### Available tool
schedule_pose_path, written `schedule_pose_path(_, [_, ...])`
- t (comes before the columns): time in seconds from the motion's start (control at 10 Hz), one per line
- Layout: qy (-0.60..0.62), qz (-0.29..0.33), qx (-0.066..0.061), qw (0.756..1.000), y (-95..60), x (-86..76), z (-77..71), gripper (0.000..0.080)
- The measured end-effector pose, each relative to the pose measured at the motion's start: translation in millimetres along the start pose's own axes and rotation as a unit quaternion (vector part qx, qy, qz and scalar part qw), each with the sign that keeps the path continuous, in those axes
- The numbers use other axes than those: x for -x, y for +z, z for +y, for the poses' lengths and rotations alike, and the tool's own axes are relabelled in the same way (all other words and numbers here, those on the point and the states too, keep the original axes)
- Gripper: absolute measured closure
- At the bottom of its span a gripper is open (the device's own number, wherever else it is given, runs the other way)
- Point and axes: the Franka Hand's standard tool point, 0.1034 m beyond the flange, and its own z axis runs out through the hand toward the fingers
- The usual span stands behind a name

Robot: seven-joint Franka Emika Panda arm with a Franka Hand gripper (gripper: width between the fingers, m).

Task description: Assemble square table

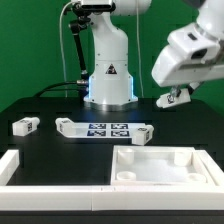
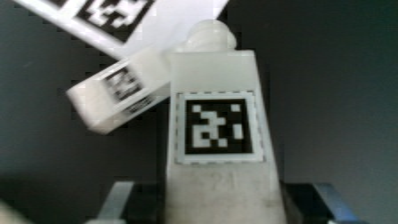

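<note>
One leg (image 2: 217, 120) pinched in claw (image 1: 175, 99), held off bench (image 1: 50, 105) at exterior view's right, behind square top (image 1: 160, 166) lying at front. Judged nxt: carry over a corner socket, keep leg plumb, lower slow, don't loosen till seated.

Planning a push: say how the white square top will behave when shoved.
The square top is probably stiff: moulded with a raised rim. Lying flat and broad, it should slide, not tip. Its hollowed look suggests light weight.

Plain green backdrop (image 1: 30, 40), black tabletop (image 1: 50, 148)
</note>
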Motion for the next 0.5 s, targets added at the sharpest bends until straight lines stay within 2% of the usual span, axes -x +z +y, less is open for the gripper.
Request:
schedule_pose_path(0.1, [-0.005, 0.04, 0.007, 0.999, -27.7, 1.0, 26.5, 0.0509])
schedule_pose_path(0.2, [0.004, 0.086, 0.016, 0.996, -25.8, -4.9, 28.0, 0.0509])
schedule_pose_path(0.3, [-0.003, 0.106, 0.019, 0.994, -20.4, -1.8, 26.3, 0.0509])
schedule_pose_path(0.5, [-0.001, 0.182, 0.025, 0.983, -25.3, -7.3, 31.2, 0.0509])
